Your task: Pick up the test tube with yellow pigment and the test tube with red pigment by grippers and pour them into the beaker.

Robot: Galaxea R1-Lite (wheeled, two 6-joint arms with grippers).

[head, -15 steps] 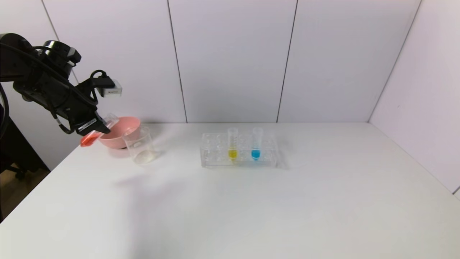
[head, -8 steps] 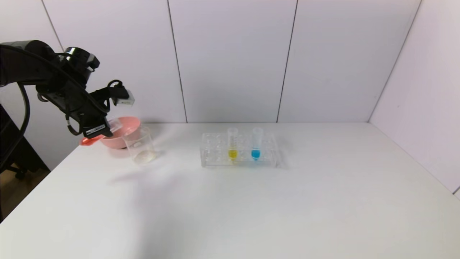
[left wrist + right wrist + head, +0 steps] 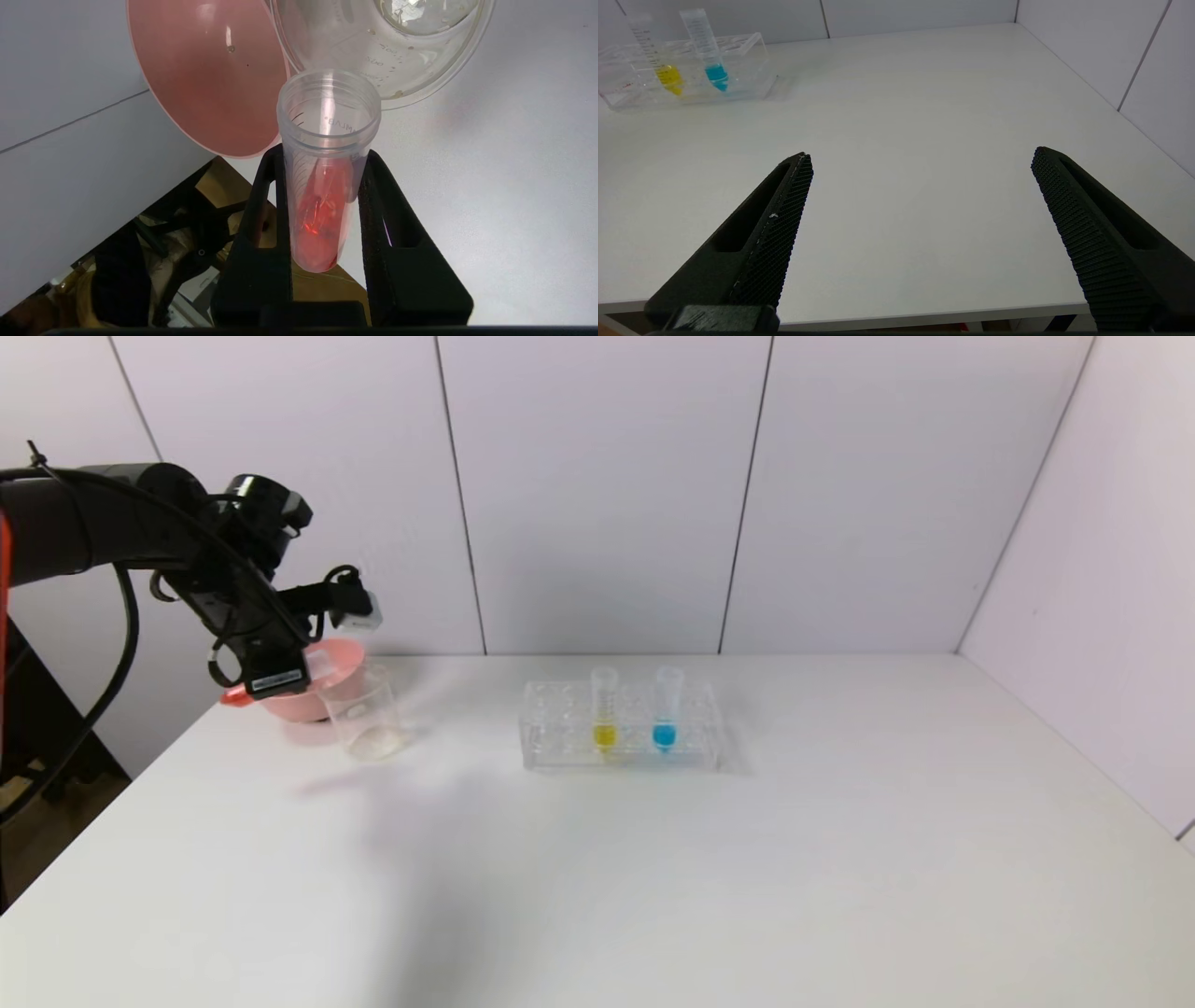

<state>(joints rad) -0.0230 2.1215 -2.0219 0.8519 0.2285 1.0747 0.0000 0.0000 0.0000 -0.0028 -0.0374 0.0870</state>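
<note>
My left gripper (image 3: 280, 674) is shut on the test tube with red pigment (image 3: 322, 186), held tilted at the table's far left. The tube's open mouth (image 3: 320, 663) points toward the clear beaker (image 3: 362, 711), close to its rim; its red tip (image 3: 233, 697) sticks out behind the fingers. In the left wrist view the beaker (image 3: 411, 51) lies just past the tube's mouth. The test tube with yellow pigment (image 3: 604, 709) stands upright in the clear rack (image 3: 560, 747); it also shows in the right wrist view (image 3: 658, 60). My right gripper (image 3: 920, 158) is open and empty over the table's near edge.
A pink bowl (image 3: 299, 695) sits just behind the beaker, touching or nearly touching it. A tube with blue liquid (image 3: 665, 709) stands in the rack beside the yellow one. White wall panels close the back and the right side. The table's left edge runs just beside my left gripper.
My left arm has moved to the right toward the beaker with the red tube in it, bringing the tube's mouth up to the beaker's rim. The rack and its tubes have not moved.
</note>
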